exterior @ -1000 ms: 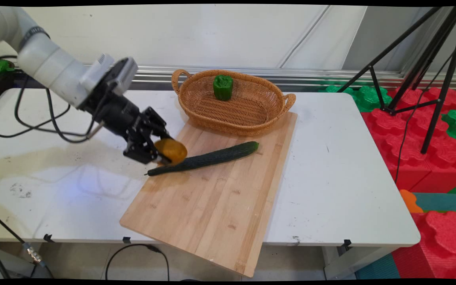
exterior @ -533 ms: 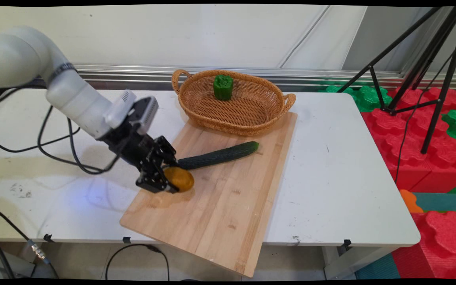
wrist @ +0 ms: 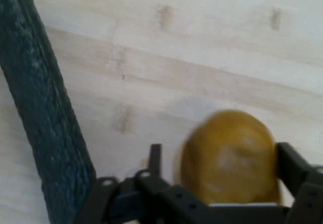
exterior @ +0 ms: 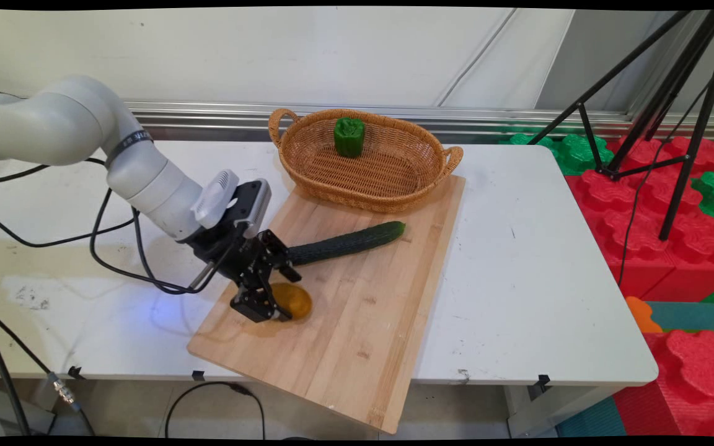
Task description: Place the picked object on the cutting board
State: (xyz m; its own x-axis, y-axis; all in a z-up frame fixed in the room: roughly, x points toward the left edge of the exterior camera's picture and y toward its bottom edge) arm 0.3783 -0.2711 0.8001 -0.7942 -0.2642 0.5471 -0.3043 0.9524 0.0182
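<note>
Potato sits between the open fingers of my gripper, on the near left part of the cutting board, just beside the cucumber.

potato on board, before cucumber | pepper in basket behind board
</note>
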